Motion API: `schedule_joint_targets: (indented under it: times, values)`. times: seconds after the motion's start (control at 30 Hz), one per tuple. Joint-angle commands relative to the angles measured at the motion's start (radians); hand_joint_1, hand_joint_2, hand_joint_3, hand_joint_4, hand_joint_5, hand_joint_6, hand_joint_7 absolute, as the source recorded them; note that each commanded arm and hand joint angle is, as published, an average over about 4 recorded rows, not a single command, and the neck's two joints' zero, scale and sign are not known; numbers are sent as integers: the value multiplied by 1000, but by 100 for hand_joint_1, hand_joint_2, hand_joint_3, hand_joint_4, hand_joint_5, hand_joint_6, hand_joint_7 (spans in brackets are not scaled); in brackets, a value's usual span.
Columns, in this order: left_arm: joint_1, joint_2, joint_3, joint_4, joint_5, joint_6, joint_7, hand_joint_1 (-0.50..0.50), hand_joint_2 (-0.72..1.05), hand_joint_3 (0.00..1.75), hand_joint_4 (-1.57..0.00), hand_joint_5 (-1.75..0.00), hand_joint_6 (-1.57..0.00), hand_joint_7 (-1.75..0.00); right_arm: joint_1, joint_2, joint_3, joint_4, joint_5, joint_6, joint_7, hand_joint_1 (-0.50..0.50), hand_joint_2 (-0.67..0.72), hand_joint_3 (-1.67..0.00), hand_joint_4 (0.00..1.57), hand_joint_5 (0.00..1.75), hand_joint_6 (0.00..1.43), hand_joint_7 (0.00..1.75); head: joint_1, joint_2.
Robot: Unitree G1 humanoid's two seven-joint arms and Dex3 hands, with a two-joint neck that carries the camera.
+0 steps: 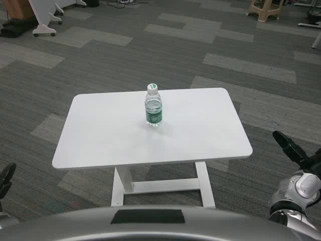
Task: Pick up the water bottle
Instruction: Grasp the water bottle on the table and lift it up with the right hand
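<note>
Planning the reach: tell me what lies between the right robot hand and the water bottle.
In the head view, only bare white table lies between the right robot hand and the upright water bottle; the hand sits off the table's right edge.

The left hand (5, 179) is cut off by the left edge; only some dark fingers (7, 172) show, and how they lie cannot be told. The right hand (293, 148) is cut off by the right edge, so its state is also unclear. The print on the green label of the water bottle (154, 106) is too small to read. Under the surface (100, 135), the white stand (160, 186) is partly hidden. At the far edge, a stool (264, 9) and a wheeled base (45, 20) are cut off.
</note>
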Motion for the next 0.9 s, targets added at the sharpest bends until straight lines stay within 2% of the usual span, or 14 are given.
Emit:
schedule_joint_targets:
  times: [0.03, 0.07, 0.1, 0.13, 0.2, 0.43, 0.5, 0.57, 0.63, 0.7, 0.8, 0.9]
  values:
    - [-369, 25, -925, -277, -92, 250, 91, 50, 16, 12, 0, 0, 0, 0, -63, -47, 968, -357, -41, 279, 256, 8, 47, -63, 23, 78, 0, 56, 47, 226]
    - [-369, 25, -926, -277, -95, 251, 91, 50, 7, 11, 0, 0, 0, 0, -63, -47, 968, -357, -41, 279, 256, 8, 47, -63, 23, 78, 0, 56, 42, 204]
    - [-369, 25, -927, -277, -102, 251, 91, 50, -19, 9, 0, 0, 0, 0, -63, -47, 968, -357, -41, 279, 256, 8, 47, -63, 23, 78, 0, 56, 29, 137]
    - [-369, 25, -928, -277, -105, 251, 91, 50, -41, 9, 0, 0, 0, 0, -63, -47, 968, -357, -41, 280, 256, 8, 47, -63, 23, 78, 0, 56, 29, 137]
    - [-369, 25, -928, -277, -105, 251, 91, 50, -64, 9, 0, 0, 0, 0, -63, -47, 968, -357, -41, 280, 256, 8, 47, -63, 23, 78, 0, 56, 29, 137]
    - [-367, 24, -928, -277, -98, 249, 91, 50, -61, 13, 0, 0, 0, 0, -63, -45, 968, -357, -41, 280, 256, 8, 47, -63, 22, 78, 0, 56, 29, 133]
    - [-366, 23, -925, -276, -97, 247, 91, 50, -53, 17, 0, 0, 0, 0, -63, -45, 967, -357, -41, 279, 256, 8, 47, -63, 22, 78, 0, 56, 31, 124]
    - [-362, 22, -914, -276, -94, 236, 92, 50, -28, 13, 0, 0, 0, 0, -63, -45, 962, -357, -41, 279, 256, 8, 47, -63, 21, 78, 0, 56, 34, 113]
    - [-359, 20, -890, -272, -63, 210, 96, 50, 36, 9, 0, 0, 0, 0, -63, -47, 954, -357, -41, 279, 256, 6, 47, -63, 19, 78, 0, 52, 36, 95]
    - [-356, 15, -852, -257, 14, 170, 107, 50, 87, 9, 0, 0, 0, 0, -63, -49, 945, -357, -41, 278, 256, 3, 47, -63, 17, 78, 0, 42, 36, 72]
    - [-352, 11, -808, -241, 99, 139, 119, 50, 103, 9, 0, 0, 0, 0, -62, -51, 940, -357, -41, 278, 256, 0, 47, -63, 10, 75, 0, 23, 36, 18]
    - [-344, 5, -715, -224, 248, 113, 134, 50, 105, 9, 0, 0, 0, 0, -61, -55, 931, -357, -41, 277, 256, -2, 47, -59, 9, 68, 0, 21, 39, -61]
